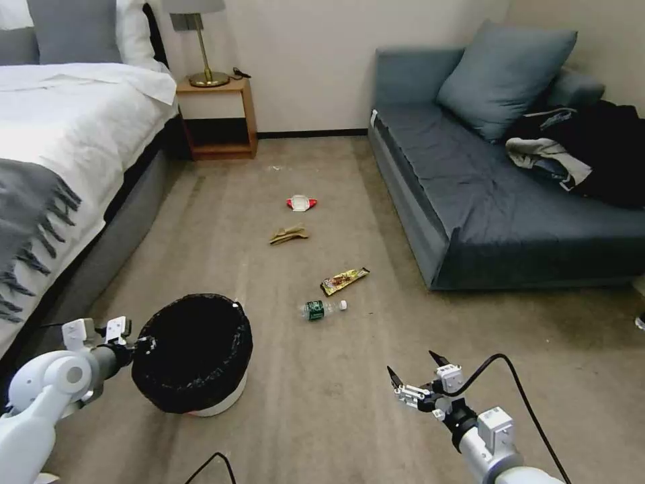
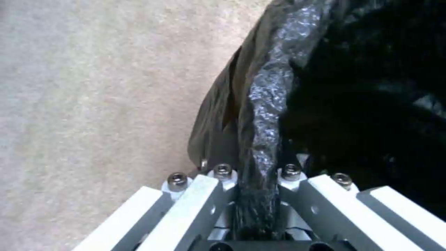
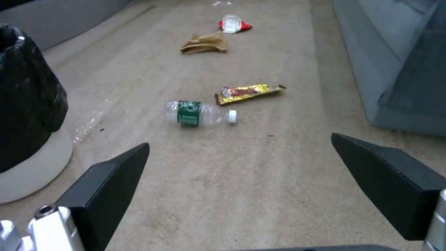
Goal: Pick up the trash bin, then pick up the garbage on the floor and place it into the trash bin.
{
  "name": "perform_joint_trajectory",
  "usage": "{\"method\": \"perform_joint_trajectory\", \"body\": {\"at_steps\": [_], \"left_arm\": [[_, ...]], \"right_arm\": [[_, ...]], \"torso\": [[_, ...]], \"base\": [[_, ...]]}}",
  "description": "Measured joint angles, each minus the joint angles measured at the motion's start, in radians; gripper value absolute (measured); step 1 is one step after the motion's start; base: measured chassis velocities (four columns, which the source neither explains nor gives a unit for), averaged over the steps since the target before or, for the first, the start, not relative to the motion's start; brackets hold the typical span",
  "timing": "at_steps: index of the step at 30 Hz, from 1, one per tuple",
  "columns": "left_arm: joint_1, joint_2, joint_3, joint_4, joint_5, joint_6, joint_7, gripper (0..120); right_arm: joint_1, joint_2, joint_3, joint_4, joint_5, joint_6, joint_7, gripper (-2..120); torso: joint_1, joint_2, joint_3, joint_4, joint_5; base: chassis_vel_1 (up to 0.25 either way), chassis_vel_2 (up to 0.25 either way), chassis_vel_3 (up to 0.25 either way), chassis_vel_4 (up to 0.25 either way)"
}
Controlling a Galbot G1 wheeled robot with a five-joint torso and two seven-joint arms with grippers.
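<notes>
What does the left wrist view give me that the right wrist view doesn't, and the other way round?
Left wrist alone: the left pincer shut on the trash bin's bag-lined rim, the crinkled black plastic pinched between its fingers.

Right wrist alone: the right pincer open above bare carpet, with the bottle, snack wrapper, crumpled paper and red-and-white packet lying ahead, and the sofa base alongside.

Both: the trash bin with its black liner, and the carpet.

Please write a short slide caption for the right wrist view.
Open right end effector faces a clear plastic bottle with green label lying on beige carpet.
</notes>
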Motion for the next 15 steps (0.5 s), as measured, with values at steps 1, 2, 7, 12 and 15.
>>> {"method": "perform_joint_trajectory", "body": {"at_steps": [1, 2, 7, 12, 15], "left_arm": [[0.008, 0.002, -0.004, -0.007, 0.018, -0.014, 0.0, 3], [0.013, 0.005, -0.008, -0.012, 0.034, -0.028, 0.0, 3], [0.03, 0.013, -0.021, -0.029, 0.093, -0.077, 0.002, 3], [0.056, 0.025, -0.029, -0.05, 0.218, -0.167, 0.024, 3], [0.068, 0.033, -0.03, -0.054, 0.313, -0.234, 0.026, 3]], "right_arm": [[0.0, 0.0, 0.0, -0.002, 0.001, 0.001, 0.0, 100], [0.0, 0.0, -0.001, -0.002, 0.002, 0.001, 0.0, 100], [0.002, 0.001, -0.005, -0.005, 0.002, 0.007, 0.002, 100], [0.007, 0.002, -0.008, -0.01, 0.014, 0.014, 0.012, 100], [0.014, 0.002, -0.01, -0.012, 0.034, 0.019, 0.024, 100]], "torso": [[0.0, 0.0, 0.0, 0.0, -0.0004], [0.0, 0.0, 0.0, -0.0001, -0.0004], [0.0, 0.0, 0.0, 0.0, 0.0001], [0.0, 0.0, 0.0, 0.0, 0.0004], [0.0, 0.0, 0.0, 0.0, 0.0004]], "base": [[0.0, 0.0, 0.0, 0.0], [0.0, 0.0, 0.0, 0.0], [0.0, 0.0, 0.0, 0.0], [0.0, 0.0, 0.0, 0.0], [0.0, 0.0, 0.0, 0.0]]}}
